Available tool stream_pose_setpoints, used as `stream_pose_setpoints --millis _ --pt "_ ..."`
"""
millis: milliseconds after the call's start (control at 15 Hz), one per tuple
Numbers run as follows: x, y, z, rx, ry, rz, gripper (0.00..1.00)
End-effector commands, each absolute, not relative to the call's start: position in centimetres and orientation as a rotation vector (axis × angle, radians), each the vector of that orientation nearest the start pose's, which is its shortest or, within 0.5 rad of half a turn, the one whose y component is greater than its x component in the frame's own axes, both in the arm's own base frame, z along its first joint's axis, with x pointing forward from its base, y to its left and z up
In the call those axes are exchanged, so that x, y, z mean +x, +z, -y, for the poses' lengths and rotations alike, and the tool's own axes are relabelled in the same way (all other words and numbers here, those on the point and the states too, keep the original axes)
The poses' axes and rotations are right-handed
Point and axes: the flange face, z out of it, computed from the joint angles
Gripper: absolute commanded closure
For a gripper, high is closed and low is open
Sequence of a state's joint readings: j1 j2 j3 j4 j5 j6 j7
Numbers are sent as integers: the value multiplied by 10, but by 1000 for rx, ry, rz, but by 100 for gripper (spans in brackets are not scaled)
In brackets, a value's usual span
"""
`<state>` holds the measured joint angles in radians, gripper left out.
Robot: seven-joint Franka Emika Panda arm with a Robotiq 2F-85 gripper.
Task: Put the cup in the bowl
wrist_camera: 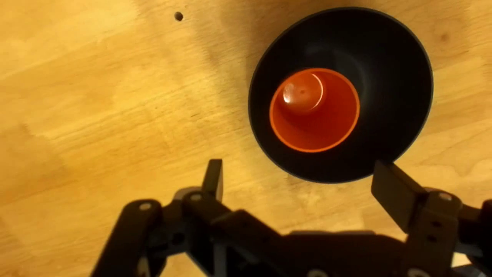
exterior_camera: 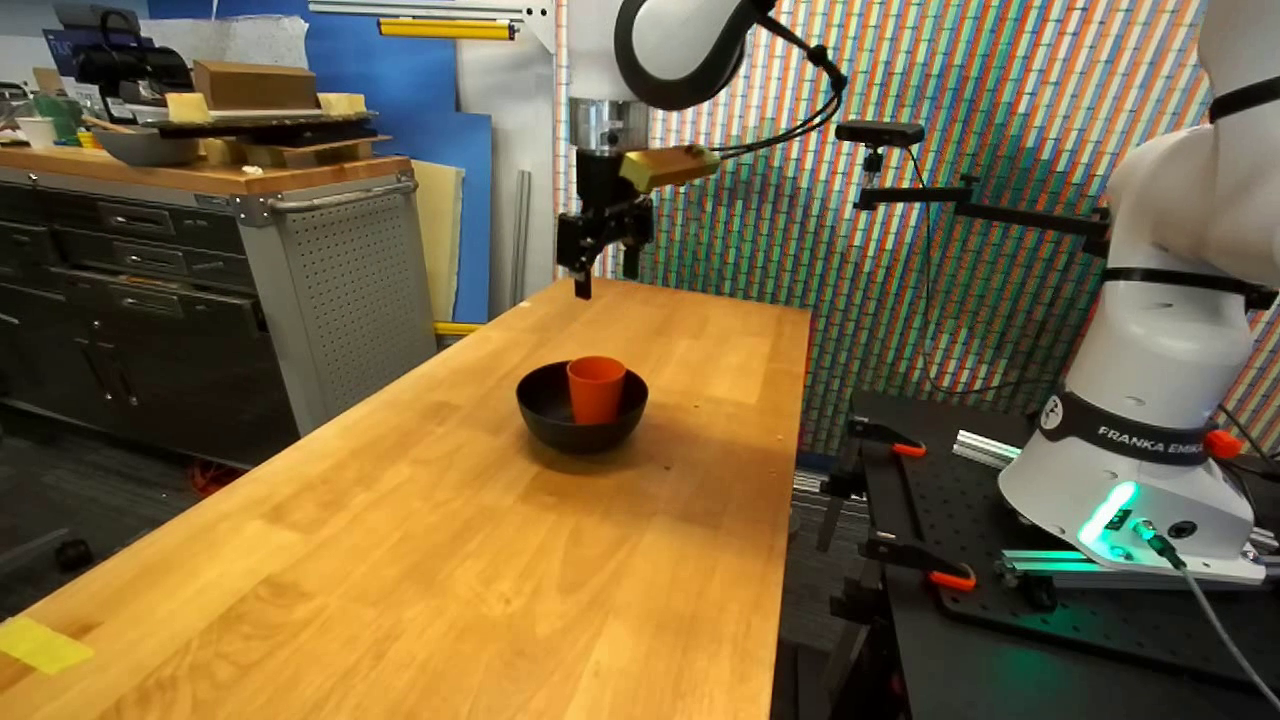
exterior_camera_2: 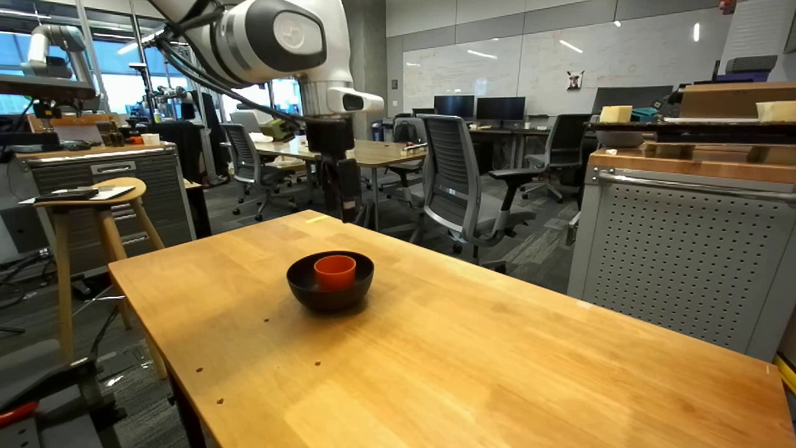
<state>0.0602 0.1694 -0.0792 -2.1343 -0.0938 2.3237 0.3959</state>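
The orange-red cup [exterior_camera: 595, 392] stands upright, or nearly so, inside the black bowl [exterior_camera: 582, 438] on the wooden table. In an exterior view the cup [exterior_camera_2: 334, 274] also shows inside the bowl [exterior_camera_2: 329, 302], its rim rising slightly above the bowl's. In the wrist view the cup [wrist_camera: 315, 119] is empty and sits left of centre in the bowl [wrist_camera: 392, 88]. My gripper [wrist_camera: 298, 169] is open, with nothing between its fingers. In both exterior views the gripper [exterior_camera: 607, 283] [exterior_camera_2: 349, 210] hangs well above the table, apart from cup and bowl.
The wooden table [exterior_camera: 480, 560] has a yellow tape strip [exterior_camera: 45, 645] near one end. A grey metal cabinet [exterior_camera: 350, 240] stands beyond the table's long side. A wooden stool [exterior_camera_2: 118, 193] and office chairs [exterior_camera_2: 454, 174] stand around the table.
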Motion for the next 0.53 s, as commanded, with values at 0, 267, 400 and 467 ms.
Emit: stream_pose_setpoints --millis 0,267,400,467 --pt "524 378 29 -3196 -146 -610 0" --pt "527 381 34 -3212 -138 -581 0" --pt "527 379 33 -3214 -131 -579 0" --pt "528 375 32 -3216 -121 -573 0"
